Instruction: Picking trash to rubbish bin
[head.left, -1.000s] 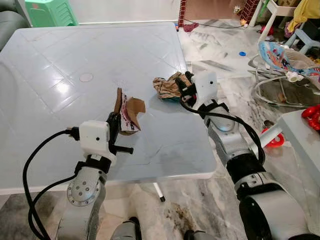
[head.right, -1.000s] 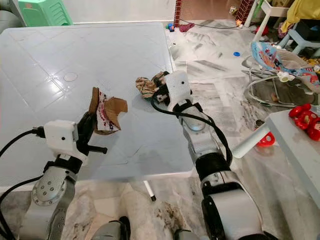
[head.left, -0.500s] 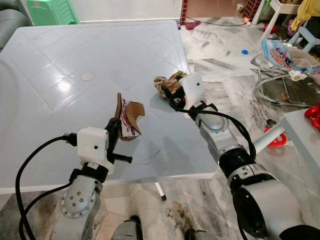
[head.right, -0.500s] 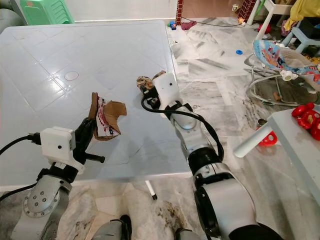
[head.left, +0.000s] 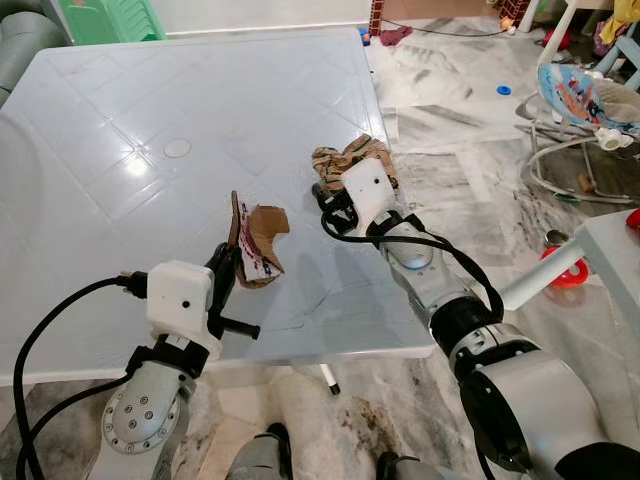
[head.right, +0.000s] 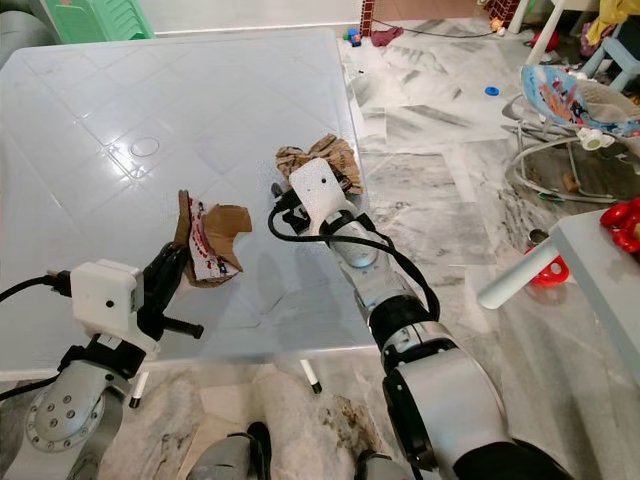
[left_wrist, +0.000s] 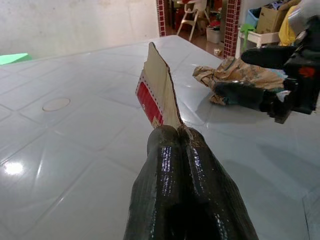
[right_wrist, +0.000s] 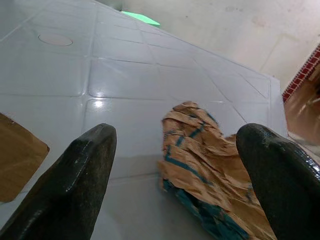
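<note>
On the white table (head.left: 150, 100), near its right edge, lies a crumpled brown paper wrapper (head.left: 352, 157) with blue print. My right gripper (head.left: 328, 198) is open just on the near side of it. In the right wrist view the wrapper (right_wrist: 200, 150) sits ahead between the spread fingers (right_wrist: 82, 170), apart from them. My left gripper (head.left: 228, 265) is shut on a torn piece of brown cardboard (head.left: 256, 232) with red and white print. It holds the cardboard upright just above the table. In the left wrist view the cardboard (left_wrist: 157, 87) rises from the closed fingers (left_wrist: 165, 150).
A green plastic stool (head.left: 105, 15) stands beyond the table's far edge. On the marble floor to the right are a baby bouncer (head.left: 590, 100), a red toy (head.left: 562, 272) and a low white table (head.left: 622, 255). The table's front edge is close to my body.
My right gripper has swung left from beside the wrapper to its near side, facing it. The left gripper still holds the cardboard. The camera has shifted.
</note>
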